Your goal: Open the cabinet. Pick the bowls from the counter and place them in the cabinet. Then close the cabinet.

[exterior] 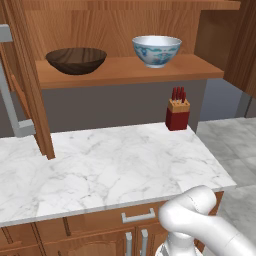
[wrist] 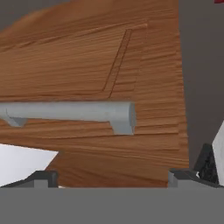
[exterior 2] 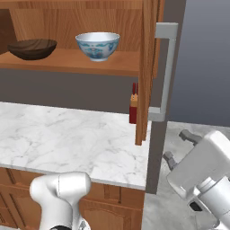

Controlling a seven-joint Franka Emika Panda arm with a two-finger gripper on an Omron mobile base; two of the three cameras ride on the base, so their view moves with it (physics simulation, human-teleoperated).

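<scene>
The cabinet (exterior: 125, 30) stands open, both doors swung out. On its shelf (exterior: 125, 72) rest the dark brown wooden bowl (exterior: 76, 60) (exterior 2: 32, 48) at left and the white and blue bowl (exterior: 156, 50) (exterior 2: 97, 45) at right, both upright. My gripper (exterior 2: 179, 147) is open and empty, low beside the outer face of the right door (exterior 2: 146, 67), near the lower end of its grey bar handle (exterior 2: 166, 72). In the hand view the handle (wrist: 70, 111) lies across the door panel (wrist: 87, 57) just beyond my gripper (wrist: 111, 179), not between the fingers. The white marble counter (exterior: 110, 165) carries no bowls.
A red knife block (exterior: 177, 112) stands at the counter's back right, partly hidden behind the right door (exterior 2: 133, 108). The left door (exterior: 30, 75) juts out over the counter with its handle (exterior: 10, 100). Drawers (exterior: 137, 216) run under the counter's edge.
</scene>
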